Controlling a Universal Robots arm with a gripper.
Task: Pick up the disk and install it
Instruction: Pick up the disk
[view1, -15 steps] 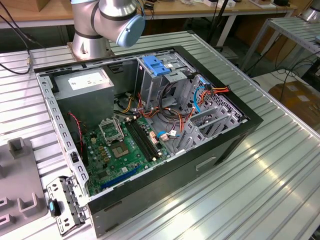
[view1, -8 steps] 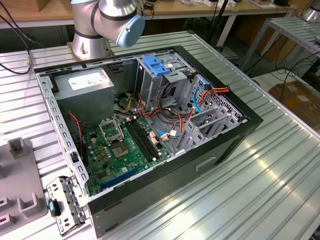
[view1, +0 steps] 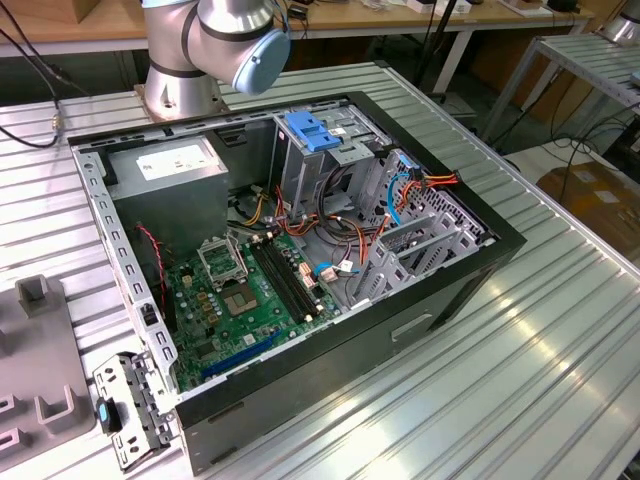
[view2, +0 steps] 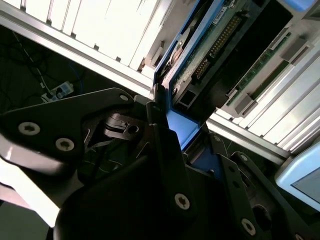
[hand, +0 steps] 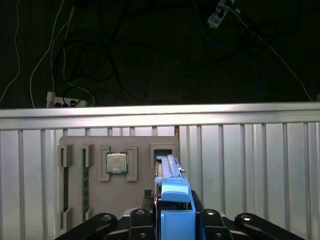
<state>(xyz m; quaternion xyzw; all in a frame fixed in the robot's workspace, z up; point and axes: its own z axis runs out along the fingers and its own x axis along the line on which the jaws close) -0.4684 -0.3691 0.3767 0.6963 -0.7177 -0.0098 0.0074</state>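
The disk (hand: 174, 196) stands on edge between my gripper's (hand: 175, 220) black fingers (hand: 142, 220), its blue carrier frame facing the camera. In the second wrist view the disk (view2: 218, 42) shows its green circuit-board side and blue frame, with the gripper (view2: 181, 134) shut on its end. It is over the grey parts holder (hand: 143, 192), by an open slot; whether it is clear of the slot I cannot tell. The open computer case (view1: 452, 288) lies on the table in the exterior view.
Inside the case sit a drive cage with a blue latch (view1: 313, 131), a grey power-supply box (view1: 170, 166), the motherboard (view1: 240, 290) and loose cables (view1: 400, 190). The holder carries a processor chip (hand: 116, 162). A metal bracket (view1: 128, 405) lies by the case's corner. The arm's base (view1: 180, 85) stands behind.
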